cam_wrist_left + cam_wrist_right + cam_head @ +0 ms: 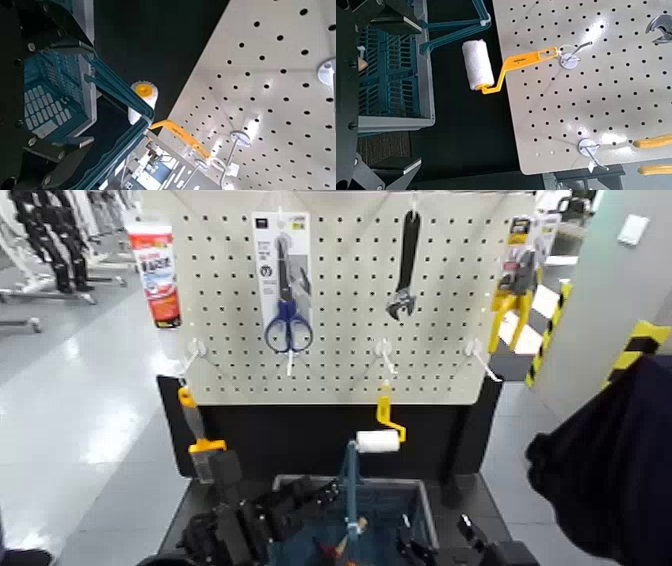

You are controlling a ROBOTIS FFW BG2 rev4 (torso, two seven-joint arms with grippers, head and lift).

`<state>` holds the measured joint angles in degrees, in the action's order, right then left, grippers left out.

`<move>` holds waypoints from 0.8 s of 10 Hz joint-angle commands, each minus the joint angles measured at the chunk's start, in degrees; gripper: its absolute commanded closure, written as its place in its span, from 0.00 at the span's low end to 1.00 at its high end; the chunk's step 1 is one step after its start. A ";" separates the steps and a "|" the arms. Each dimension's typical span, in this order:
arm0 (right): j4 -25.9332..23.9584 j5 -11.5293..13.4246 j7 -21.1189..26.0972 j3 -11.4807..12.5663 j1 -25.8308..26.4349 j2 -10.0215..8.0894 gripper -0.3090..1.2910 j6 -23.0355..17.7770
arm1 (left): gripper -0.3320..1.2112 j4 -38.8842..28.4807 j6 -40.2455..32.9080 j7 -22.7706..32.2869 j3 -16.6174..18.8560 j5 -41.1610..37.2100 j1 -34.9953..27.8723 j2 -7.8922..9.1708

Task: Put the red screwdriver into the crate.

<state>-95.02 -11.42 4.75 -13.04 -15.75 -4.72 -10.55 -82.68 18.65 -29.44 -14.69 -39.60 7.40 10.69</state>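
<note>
Left gripper [89,95] is held open and empty above the crate's left side, right gripper [419,95] is parked open at its right rim, and the partly hidden red screwdriver [326,551] is seen inside the crate [429,512].

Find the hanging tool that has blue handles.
The scissors, in the upper row between the red-and-white tube and the adjustable wrench. The wrench's handle is black; the pliers have yellow ones.

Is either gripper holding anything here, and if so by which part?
Nothing is held: the left gripper and the right gripper both stand open and empty.
</note>
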 commanded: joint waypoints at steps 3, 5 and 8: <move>0.01 -0.01 0.00 0.03 0.02 -0.12 0.28 0.00 | 0.29 -4.59 -2.83 -0.09 1.42 5.76 -0.64 0.21; -0.08 -0.01 0.00 0.12 -0.16 -0.03 0.28 0.00 | 0.29 -7.76 -7.40 3.17 2.74 9.80 -3.45 0.21; -0.35 -0.01 0.00 0.38 -0.34 0.06 0.28 0.00 | 0.29 -14.08 -10.92 9.05 6.34 18.42 -9.87 -0.32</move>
<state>-95.29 -11.43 4.75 -12.72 -15.99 -4.67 -10.54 -95.79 8.22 -20.54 -8.96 -22.49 -1.18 10.45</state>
